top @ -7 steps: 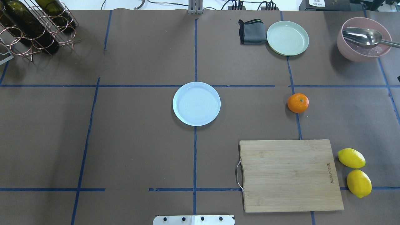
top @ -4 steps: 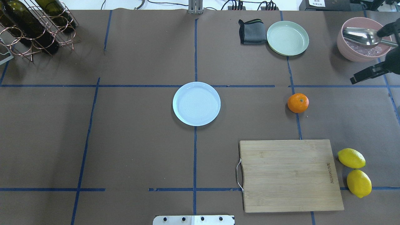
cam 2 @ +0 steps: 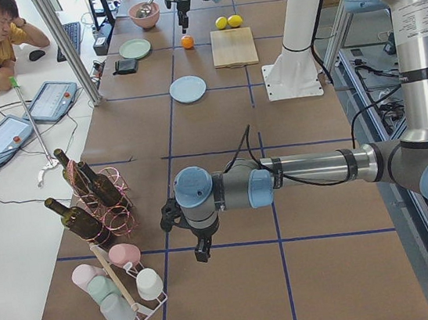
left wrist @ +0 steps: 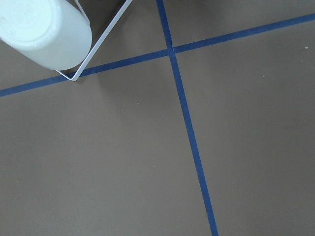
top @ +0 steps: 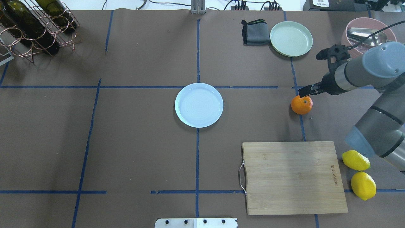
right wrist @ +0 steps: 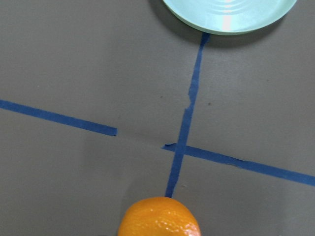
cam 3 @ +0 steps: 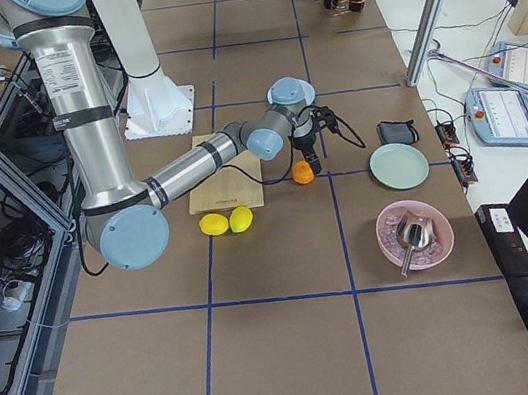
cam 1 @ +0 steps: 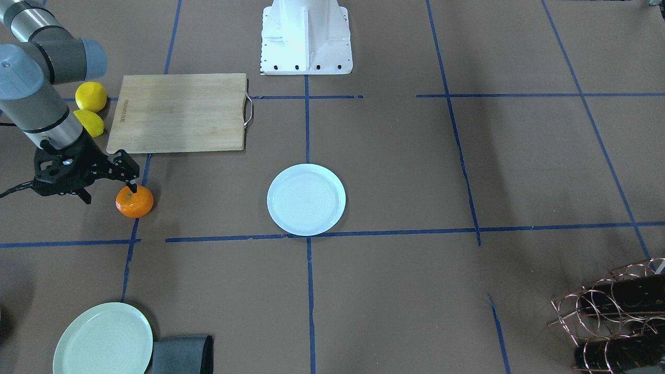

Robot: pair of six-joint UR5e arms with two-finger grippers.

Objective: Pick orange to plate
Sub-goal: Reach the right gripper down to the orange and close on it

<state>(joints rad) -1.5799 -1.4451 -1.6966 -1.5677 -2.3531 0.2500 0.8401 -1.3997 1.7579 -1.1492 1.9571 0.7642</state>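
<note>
The orange (top: pixel 301 105) rests on a blue tape line right of the table's middle, also seen from the front (cam 1: pixel 134 202) and at the bottom edge of the right wrist view (right wrist: pixel 158 216). My right gripper (top: pixel 316 73) hangs open just beyond it on the far right side, with one finger (cam 1: pixel 130 179) over the fruit's top edge and nothing held. The pale bluish plate (top: pixel 199 105) sits bare at the table's centre, well left of the orange. My left gripper (cam 2: pixel 198 250) shows only in the exterior left view, open and holding nothing.
A mint-green plate (top: pixel 291 38) and a grey cloth (top: pixel 255 32) lie at the back right. Nearby is a pink bowl (top: pixel 348 23) with a metal scoop. A wooden cutting board (top: pixel 294 177) and two lemons (top: pixel 355 160) lie front right. A wine rack (top: pixel 34 28) stands back left.
My right arm has swung in from the right edge, and its open gripper now hangs beside the orange. Orange and plate have not moved.
</note>
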